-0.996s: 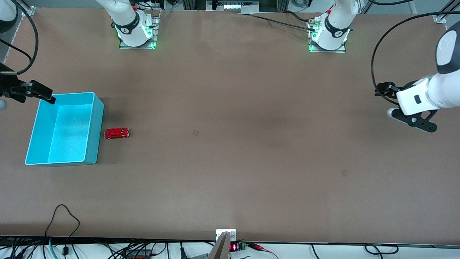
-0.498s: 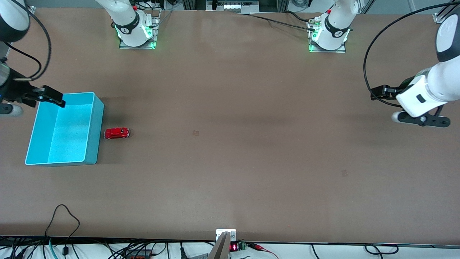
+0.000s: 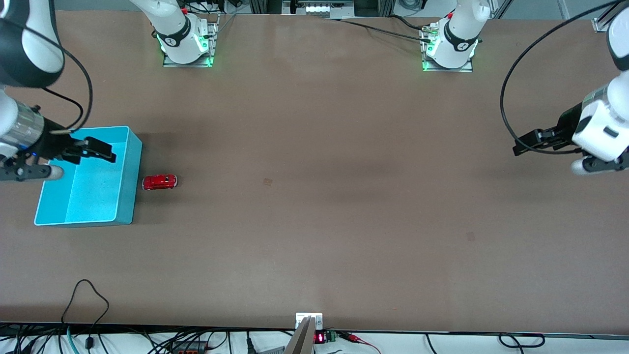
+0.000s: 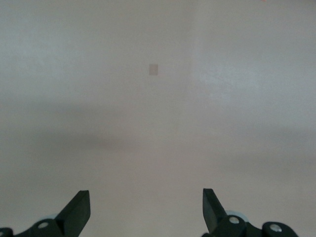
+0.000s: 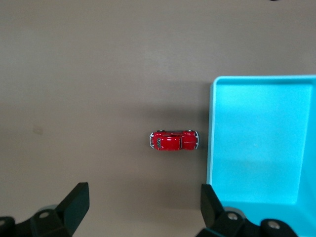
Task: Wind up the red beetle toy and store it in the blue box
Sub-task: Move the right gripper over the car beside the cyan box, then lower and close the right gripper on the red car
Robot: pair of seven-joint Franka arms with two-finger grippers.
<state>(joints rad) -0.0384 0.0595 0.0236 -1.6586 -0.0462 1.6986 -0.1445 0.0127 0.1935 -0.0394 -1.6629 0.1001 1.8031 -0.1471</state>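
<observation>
The red beetle toy (image 3: 159, 182) (image 5: 174, 140) stands on the brown table right beside the blue box (image 3: 128, 182) (image 5: 211, 133), on the side toward the table's middle. The box is an open cyan bin with nothing in it. My right gripper (image 3: 55, 172) (image 5: 143, 197) hangs in the air over the box's outer end, open, with nothing between its fingers. My left gripper (image 3: 579, 169) (image 4: 146, 205) hangs over bare table at the left arm's end, open and holding nothing.
The two arm bases (image 3: 186, 46) (image 3: 449, 49) stand along the table edge farthest from the front camera. A small dark mark (image 3: 267, 182) shows on the table's middle. Cables (image 3: 88, 295) lie along the edge nearest the front camera.
My right arm has swung in over the blue box toward the toy. My left gripper has risen a little over the table. Toy and box have not moved.
</observation>
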